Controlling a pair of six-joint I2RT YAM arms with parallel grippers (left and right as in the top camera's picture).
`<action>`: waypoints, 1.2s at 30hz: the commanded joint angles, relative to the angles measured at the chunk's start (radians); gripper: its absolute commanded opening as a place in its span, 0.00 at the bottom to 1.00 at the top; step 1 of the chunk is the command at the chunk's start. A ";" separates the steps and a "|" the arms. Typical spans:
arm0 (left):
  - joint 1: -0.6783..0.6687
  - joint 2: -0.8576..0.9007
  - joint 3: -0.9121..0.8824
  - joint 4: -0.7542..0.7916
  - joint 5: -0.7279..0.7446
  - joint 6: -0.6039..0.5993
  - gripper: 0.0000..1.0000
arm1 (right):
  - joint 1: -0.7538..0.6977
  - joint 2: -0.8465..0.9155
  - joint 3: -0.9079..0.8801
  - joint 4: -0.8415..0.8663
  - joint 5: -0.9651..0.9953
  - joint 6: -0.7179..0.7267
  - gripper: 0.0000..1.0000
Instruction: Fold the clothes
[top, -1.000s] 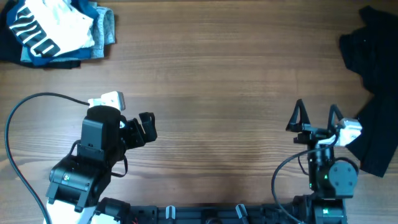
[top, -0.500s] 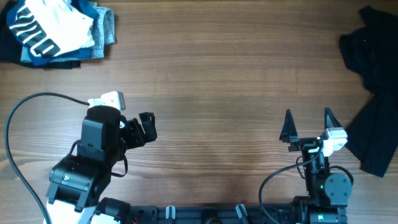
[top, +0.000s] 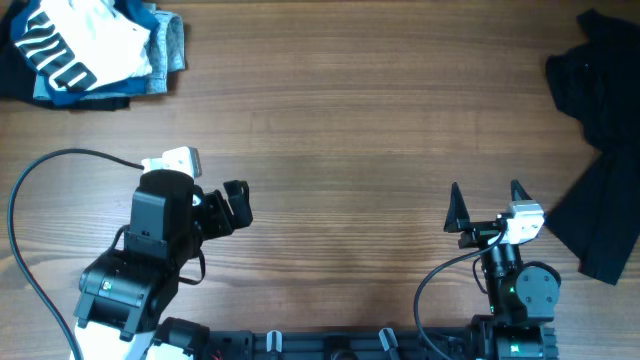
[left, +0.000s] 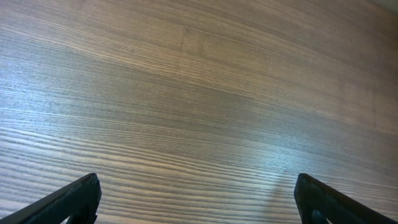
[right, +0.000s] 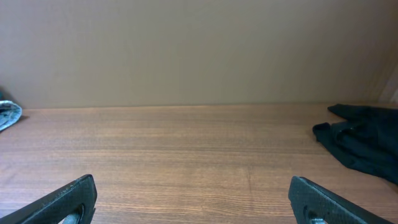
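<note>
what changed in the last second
The right gripper drew back toward its base and shifted left, away from the black garment, open and empty throughout. The left gripper, the black garment and the clothes pile with the white T-shirt stayed put.

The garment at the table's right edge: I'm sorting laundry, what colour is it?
The garment is plain black, clearest in the overhead view.

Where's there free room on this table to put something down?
The wide middle of the table is bare, between the clothes pile at the far-left corner and the black garment along the right edge. The left gripper and right gripper crowd the near edge.
</note>
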 joint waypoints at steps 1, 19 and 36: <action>-0.005 0.000 -0.002 0.002 -0.013 -0.009 1.00 | 0.001 0.004 -0.001 0.005 -0.018 -0.014 1.00; -0.005 0.000 -0.002 0.002 -0.013 -0.009 1.00 | 0.001 0.005 -0.001 0.005 -0.018 -0.014 1.00; 0.035 -0.065 -0.032 0.045 -0.042 0.039 1.00 | 0.001 0.005 -0.001 0.005 -0.018 -0.014 1.00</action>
